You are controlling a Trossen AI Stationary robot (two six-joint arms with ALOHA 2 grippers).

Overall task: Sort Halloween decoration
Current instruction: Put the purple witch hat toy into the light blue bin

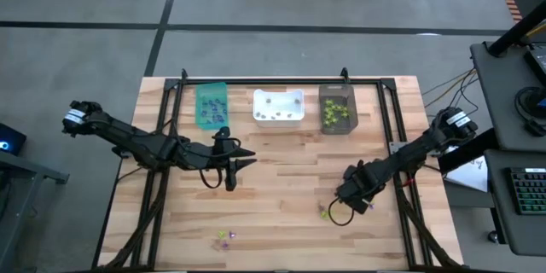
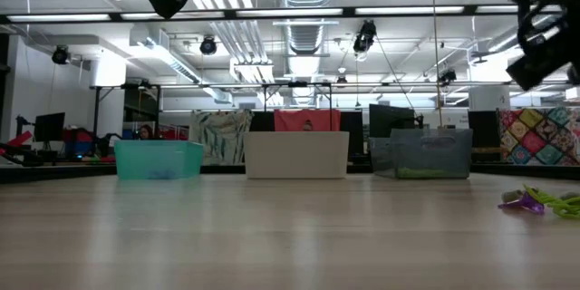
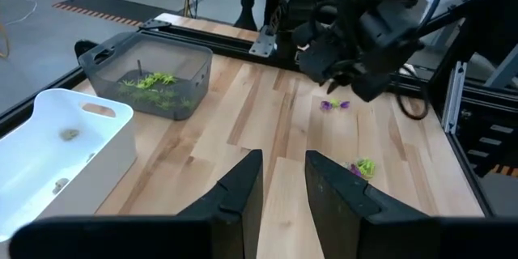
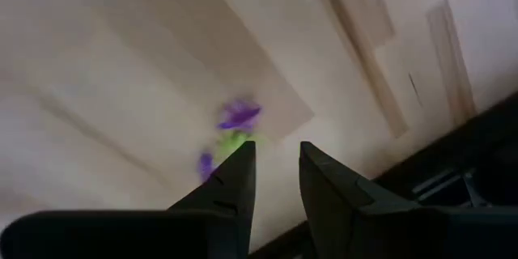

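Note:
Small purple and lime-green Halloween decoration pieces (image 1: pixel 325 212) lie on the wooden table beside my right gripper (image 1: pixel 348 198). That gripper points down over them and is open. In the right wrist view the pieces (image 4: pixel 233 129) lie just beyond its fingertips (image 4: pixel 275 162), with nothing between them. More pieces (image 1: pixel 224 237) lie near the table's front edge. My left gripper (image 1: pixel 246 159) hangs open above the table's middle, empty (image 3: pixel 283 174), facing the right arm. The low view shows pieces (image 2: pixel 536 201) at the right.
Three bins stand in a row at the far edge: a teal bin (image 1: pixel 212 104), a white bin (image 1: pixel 278 107) and a dark bin (image 1: pixel 337 109) with green pieces inside. Black rails (image 1: pixel 392 128) run along the table's sides. Bare wood lies between the arms.

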